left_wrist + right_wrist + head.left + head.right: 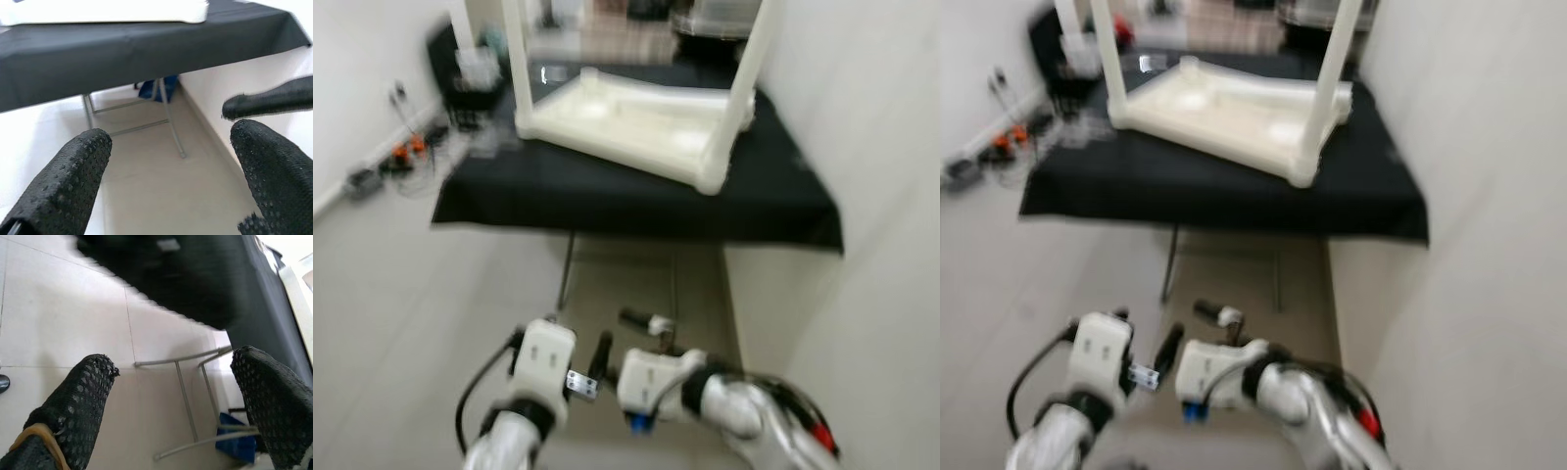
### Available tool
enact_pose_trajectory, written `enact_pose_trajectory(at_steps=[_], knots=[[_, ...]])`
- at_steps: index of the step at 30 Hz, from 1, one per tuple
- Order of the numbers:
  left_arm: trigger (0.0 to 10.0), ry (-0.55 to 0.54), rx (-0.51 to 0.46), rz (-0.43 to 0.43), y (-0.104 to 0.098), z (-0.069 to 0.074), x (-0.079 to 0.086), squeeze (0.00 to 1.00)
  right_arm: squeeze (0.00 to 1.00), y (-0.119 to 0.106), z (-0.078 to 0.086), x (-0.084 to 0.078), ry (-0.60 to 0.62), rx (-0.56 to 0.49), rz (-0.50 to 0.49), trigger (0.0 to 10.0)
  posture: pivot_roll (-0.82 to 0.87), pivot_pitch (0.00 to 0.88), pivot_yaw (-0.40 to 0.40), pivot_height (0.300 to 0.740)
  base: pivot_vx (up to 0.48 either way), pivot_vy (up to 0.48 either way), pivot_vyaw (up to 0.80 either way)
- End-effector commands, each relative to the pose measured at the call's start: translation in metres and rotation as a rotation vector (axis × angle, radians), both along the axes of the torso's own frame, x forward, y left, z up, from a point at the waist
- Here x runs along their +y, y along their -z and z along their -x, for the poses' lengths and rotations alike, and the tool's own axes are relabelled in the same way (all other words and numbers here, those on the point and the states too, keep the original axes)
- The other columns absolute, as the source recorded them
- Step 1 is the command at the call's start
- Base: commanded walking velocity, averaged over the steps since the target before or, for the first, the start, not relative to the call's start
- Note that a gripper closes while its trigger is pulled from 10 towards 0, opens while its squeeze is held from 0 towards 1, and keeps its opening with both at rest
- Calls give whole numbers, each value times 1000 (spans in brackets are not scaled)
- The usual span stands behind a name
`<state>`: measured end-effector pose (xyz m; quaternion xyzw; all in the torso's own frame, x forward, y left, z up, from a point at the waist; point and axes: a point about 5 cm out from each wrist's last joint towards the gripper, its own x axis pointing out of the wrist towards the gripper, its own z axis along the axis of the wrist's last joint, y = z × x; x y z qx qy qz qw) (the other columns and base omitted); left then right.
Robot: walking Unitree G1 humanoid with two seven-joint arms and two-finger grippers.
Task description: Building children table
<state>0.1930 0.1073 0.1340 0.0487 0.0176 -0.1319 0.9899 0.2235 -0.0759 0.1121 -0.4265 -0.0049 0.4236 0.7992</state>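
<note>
Black-draped workbench (pixel 607 201) far ahead bears upturned white children's table (pixel 636 117); approaching, left gripper (pixel 171 161) and right gripper (pixel 171 396) spread, empty; must close in.

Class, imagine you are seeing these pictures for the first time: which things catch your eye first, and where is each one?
The cream-white plastic children's table stands out first, lying upside down with legs pointing up on the black-draped folding table beside the right wall. Low in the foreground, the left gripper and right gripper hang open above the pale tiled floor, holding nothing. A tangle of cables lies on the floor at the left wall.
</note>
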Motion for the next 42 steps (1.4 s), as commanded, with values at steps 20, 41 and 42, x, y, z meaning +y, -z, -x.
enact_pose_trajectory(at_steps=[20, 41, 42], knots=[[10000, 37, -10, -11, 1, 0, -7, 0, 0, 0, 0, -4, 1, 21, -2, 10000, -40, 112, -121, 740, 0, 0, 0], [10000, 29, -5, -6, 2, -1, -6, 0, 0, 0, -1, -3, 2, 23, -3, 10000, -41, 118, -128, 740, 0, 0, 0], [10000, 29, -5, -6, 2, -1, -6, 0, 0, 0, -1, -4, 2, 23, -2, 10000, -41, 118, -128, 740, 0, 0, 0]])
